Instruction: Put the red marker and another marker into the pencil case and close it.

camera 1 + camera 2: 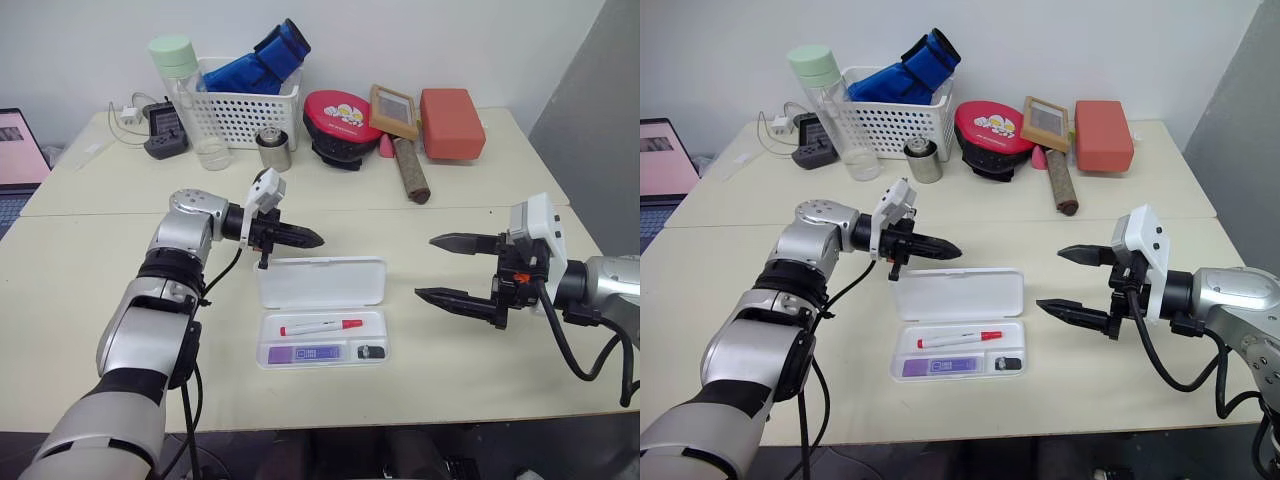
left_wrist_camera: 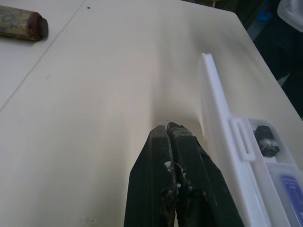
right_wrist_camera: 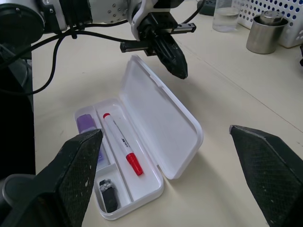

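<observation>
The case [image 1: 322, 310] lies open near the front edge of the table [image 1: 90, 270], its lid [image 1: 322, 281] leaning back away from the robot, tilted up off the table, and its tray toward it. Both markers are already inside: the red marker [image 1: 321, 326] lies lengthwise in the long compartment next to the hinge, cap toward the robot's right, and the purple marker [image 1: 307, 353] sits in the front compartment on the left side, with a small dark piece [image 1: 371, 351] in the little compartment to its right. So the filling looks done and only the closing is left. The left gripper [image 1: 300, 238] has its jaws pressed together with nothing between them, pointing across toward the right, and hovers just behind the lid's far edge; a closed, pointed tip there would serve well to get under that edge and tip the lid over the hinge. From the left wrist view the tip seems a little short of the lid and above the table, though how high it stands is hard to judge. The right gripper [image 1: 452, 268] stands beside the case on its right, a little apart, jaws spread wide and empty, one finger above the other; placed so, it could steady the case or press the lid down once it swings over. The likely trouble is the light case sliding or the lid springing back open if it is not pushed until it latches.
</observation>
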